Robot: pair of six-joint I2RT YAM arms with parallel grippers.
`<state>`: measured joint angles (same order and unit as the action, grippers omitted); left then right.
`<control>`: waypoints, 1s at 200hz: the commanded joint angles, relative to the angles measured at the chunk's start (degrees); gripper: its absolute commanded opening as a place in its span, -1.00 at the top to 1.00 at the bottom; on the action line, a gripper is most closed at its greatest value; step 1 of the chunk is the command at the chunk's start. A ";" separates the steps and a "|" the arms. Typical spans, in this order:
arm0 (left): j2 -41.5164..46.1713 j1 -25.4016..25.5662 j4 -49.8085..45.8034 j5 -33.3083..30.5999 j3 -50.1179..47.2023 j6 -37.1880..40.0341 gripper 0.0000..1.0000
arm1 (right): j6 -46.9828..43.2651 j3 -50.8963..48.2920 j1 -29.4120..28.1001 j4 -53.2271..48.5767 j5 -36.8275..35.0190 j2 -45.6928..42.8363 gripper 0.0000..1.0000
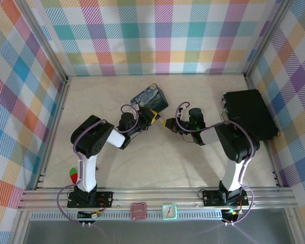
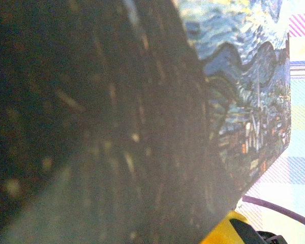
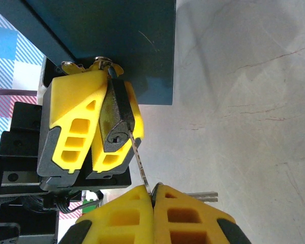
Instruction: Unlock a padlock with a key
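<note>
Nearest item: my right gripper [image 3: 153, 195], yellow fingers pressed together with no gap, pinching the key [image 3: 140, 160] at its head end. The blade is thin and silvery and slants from my fingertips toward the blue tin [image 3: 117, 35]. A second pale metal piece [image 3: 203, 194] pokes out sideways from the same fingers; I cannot tell what it is.

Next out: the padlock [image 3: 116, 124], small and dark, keyhole face turned toward my right wrist camera. The key tip touches that face just beside the slot; whether it sits inside I cannot tell.

Holder of the padlock: my left gripper [image 3: 107, 94], yellow fingers clamped on the lock body from either side, directly in front of the tin. The shackle end is almost against the tin's wall.

Blue tin: painted with a swirling night sky, lying on the table [image 3: 244, 101], just beyond both grippers in the top view.

Black case [image 1: 249, 114]: flat, well apart from the tin, on its right-arm side.

Left wrist view: a dark blur close up, the tin's painted side beside it.
</note>
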<state>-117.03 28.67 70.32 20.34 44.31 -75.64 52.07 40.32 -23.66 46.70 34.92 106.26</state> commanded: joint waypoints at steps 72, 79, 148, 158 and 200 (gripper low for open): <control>-0.15 -0.74 1.77 0.48 0.07 0.48 1.00 | -0.01 -0.60 -1.35 0.28 -0.14 -2.12 1.00; -0.03 -0.79 1.57 0.40 0.07 0.60 1.00 | -0.01 -0.77 -1.38 0.28 -0.28 -2.28 1.00; -0.04 -0.85 1.13 0.32 0.08 0.76 1.00 | 0.17 -2.28 -1.30 1.04 -0.48 -3.60 1.00; -0.04 -0.80 0.96 0.23 0.16 0.76 1.00 | 0.16 -2.64 -1.31 0.94 -0.64 -3.88 1.00; 0.15 -0.81 0.81 0.32 0.05 0.89 1.00 | 0.64 -2.51 -1.30 2.41 -0.36 -3.19 1.00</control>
<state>-117.05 28.34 70.24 20.36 44.34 -75.20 52.12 37.95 -24.80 46.96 34.09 103.66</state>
